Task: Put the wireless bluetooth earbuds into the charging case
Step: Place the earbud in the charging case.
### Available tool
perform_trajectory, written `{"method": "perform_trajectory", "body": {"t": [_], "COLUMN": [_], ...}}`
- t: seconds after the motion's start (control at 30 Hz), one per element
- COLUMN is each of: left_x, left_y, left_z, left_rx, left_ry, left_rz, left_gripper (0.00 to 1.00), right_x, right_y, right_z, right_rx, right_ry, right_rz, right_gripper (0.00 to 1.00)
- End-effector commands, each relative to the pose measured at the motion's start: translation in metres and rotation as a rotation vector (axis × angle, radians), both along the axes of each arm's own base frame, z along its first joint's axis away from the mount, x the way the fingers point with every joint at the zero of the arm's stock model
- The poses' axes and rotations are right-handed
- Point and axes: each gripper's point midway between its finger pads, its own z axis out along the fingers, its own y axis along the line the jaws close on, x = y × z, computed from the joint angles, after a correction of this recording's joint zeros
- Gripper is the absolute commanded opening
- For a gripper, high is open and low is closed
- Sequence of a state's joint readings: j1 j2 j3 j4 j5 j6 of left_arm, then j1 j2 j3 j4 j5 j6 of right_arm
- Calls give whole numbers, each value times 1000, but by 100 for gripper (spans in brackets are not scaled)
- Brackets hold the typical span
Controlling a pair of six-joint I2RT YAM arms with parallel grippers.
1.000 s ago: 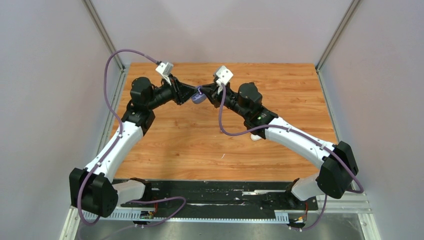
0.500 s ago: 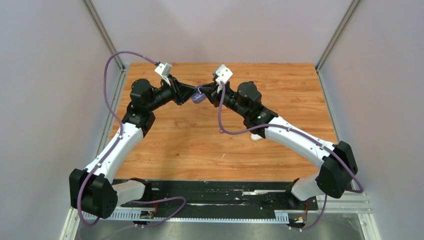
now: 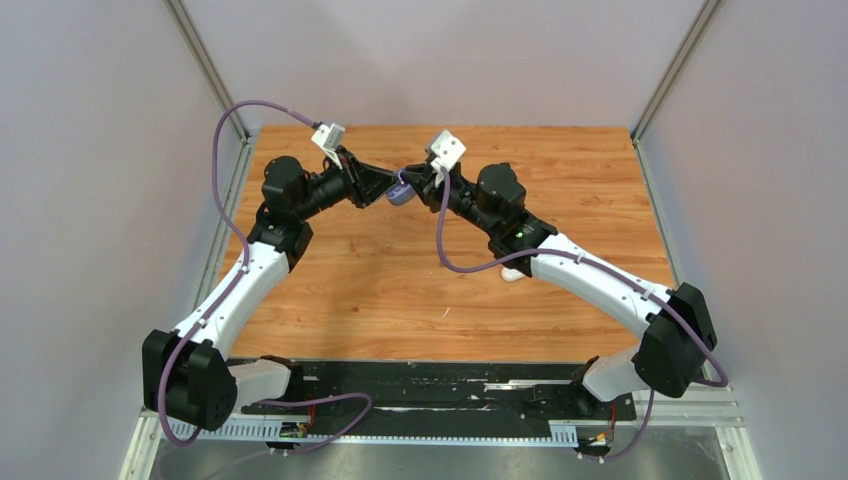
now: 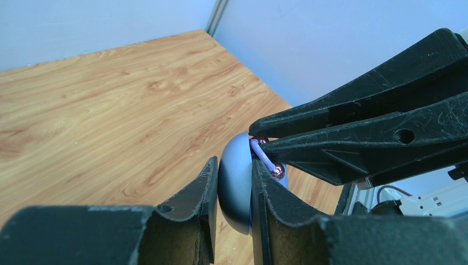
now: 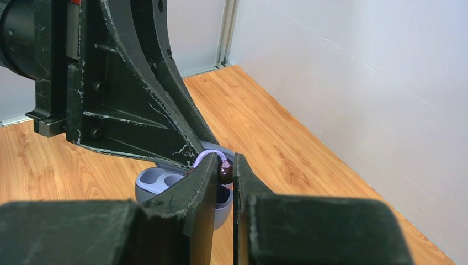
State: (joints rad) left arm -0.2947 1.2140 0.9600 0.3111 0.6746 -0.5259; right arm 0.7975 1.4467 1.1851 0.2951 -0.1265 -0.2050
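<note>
My left gripper [image 3: 387, 189] is shut on an open purple charging case [image 3: 400, 195] and holds it above the far middle of the table. In the left wrist view the gripper [image 4: 232, 168] clamps the case's rounded shell [image 4: 236, 182]. My right gripper [image 3: 412, 184] meets it from the right, shut on a dark purple earbud [image 5: 225, 171] at the case's rim. In the right wrist view the gripper [image 5: 223, 165] stands over the case's lavender inside [image 5: 160, 181]. A glossy dark bud [image 4: 277, 171] shows at the case's edge. The white buds are not in view.
A white object [image 3: 512, 273] lies on the wooden table [image 3: 350, 290] partly under my right forearm. A tiny white speck [image 3: 446, 311] lies near the table's front middle. Grey walls close in the sides and back.
My left arm has shifted slightly to the right with the case. The right gripper has stayed at the case with the bud.
</note>
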Motion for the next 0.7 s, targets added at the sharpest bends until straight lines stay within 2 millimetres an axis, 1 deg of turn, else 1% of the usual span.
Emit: {"method": "perform_trajectory", "body": {"t": [0.0,0.13,0.27,0.53,0.67], "left_x": [-6,-5,-3,1,3], "left_y": [-5,-5,-5,-3,-3], "left_z": [23,23,23,22,22], "left_rx": [-37,-38,-42,-49,-50], "left_ry": [-80,-80,-73,-56,-54], "left_rz": [-38,-30,-25,-8,-6], "left_gripper": [0,0,0,0,0], "right_x": [-10,-8,-15,-24,-22], "right_y": [1,-2,-3,-3,-4], "right_z": [26,21,15,14,11], "right_rx": [32,19,-8,-56,-73], "right_ry": [-16,-15,-40,-56,-59], "right_rz": [29,16,41,84,77], "right_gripper": [14,14,13,14,14]}}
